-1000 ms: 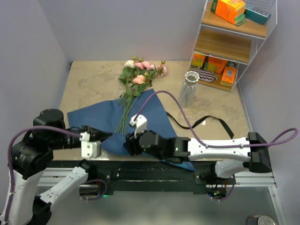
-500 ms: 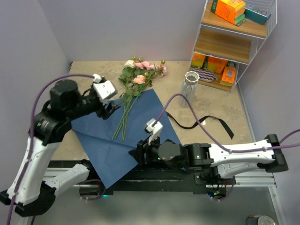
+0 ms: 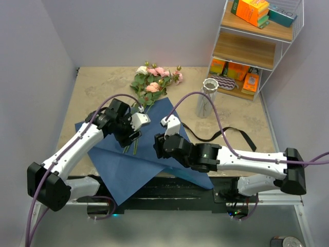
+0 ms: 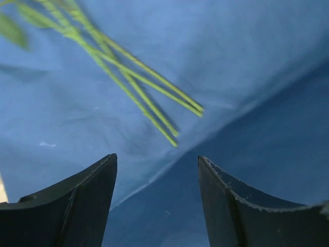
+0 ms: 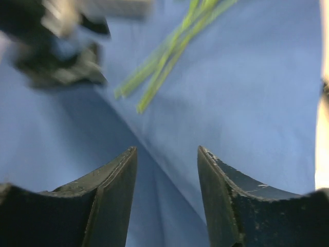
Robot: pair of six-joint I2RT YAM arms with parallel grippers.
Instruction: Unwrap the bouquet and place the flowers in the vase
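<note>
Unwrapping looks done: the blue paper (image 3: 172,116) lies flat at the near edge of the bench (image 3: 97,87), with the flowers (image 3: 149,85) across it, heads toward the far edge. The vase (image 3: 207,95), far right, stands empty. The left claw (image 4: 157,159) and right claw (image 5: 167,149) gape, holding nothing.

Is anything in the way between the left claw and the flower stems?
No, nothing visible. The left gripper is open, and the green stems lie bare on the blue paper just ahead of it.
</note>
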